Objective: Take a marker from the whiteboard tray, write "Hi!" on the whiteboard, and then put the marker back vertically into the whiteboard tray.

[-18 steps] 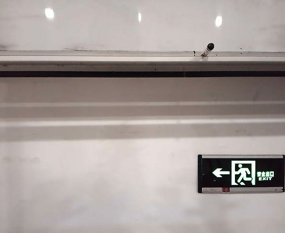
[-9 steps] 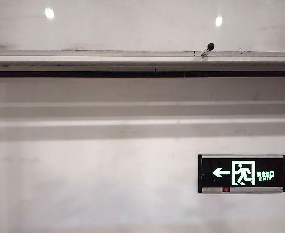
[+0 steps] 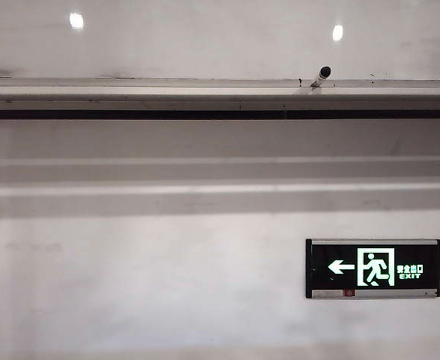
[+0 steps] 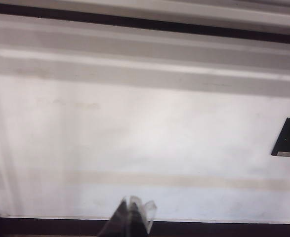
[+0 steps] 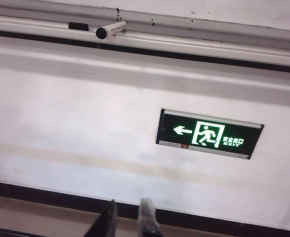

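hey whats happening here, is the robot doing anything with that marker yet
Not yet. The marker sits tilted on the whiteboard tray, black cap up, leaning away from the whiteboard, which shows no writing. Neither arm appears in the exterior view. The left gripper and the right gripper each hang low, well short of the wall, holding nothing. The right wrist view looks toward the marker and the green exit sign below it.

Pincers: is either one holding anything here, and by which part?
Nothing is held. Both the left pincer and right pincer are empty; the marker rests on the whiteboard tray.
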`<state>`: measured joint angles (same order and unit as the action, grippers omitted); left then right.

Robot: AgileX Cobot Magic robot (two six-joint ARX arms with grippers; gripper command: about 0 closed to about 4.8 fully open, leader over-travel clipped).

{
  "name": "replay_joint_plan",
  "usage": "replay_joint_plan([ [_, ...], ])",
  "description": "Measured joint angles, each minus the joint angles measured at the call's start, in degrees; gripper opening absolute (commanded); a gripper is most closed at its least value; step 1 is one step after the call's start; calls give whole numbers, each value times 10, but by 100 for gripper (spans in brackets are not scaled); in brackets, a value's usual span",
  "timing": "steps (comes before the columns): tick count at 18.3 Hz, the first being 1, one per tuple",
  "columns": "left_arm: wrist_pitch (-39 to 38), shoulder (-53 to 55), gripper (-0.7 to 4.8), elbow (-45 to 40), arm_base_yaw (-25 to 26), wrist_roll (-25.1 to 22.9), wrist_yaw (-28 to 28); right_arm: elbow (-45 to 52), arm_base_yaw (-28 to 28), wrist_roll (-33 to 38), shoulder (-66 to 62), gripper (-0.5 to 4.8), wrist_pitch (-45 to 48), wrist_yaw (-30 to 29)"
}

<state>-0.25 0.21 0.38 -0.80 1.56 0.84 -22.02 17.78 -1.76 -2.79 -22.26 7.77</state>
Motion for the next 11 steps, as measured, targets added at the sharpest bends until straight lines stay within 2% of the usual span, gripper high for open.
replay_joint_plan([
  [8,0,0,-4,0,0,0,0,4,-1,0,2,67,5,5],
  [11,0,0,-4,0,0,0,0,73,-27,0,11,67,103,82],
])
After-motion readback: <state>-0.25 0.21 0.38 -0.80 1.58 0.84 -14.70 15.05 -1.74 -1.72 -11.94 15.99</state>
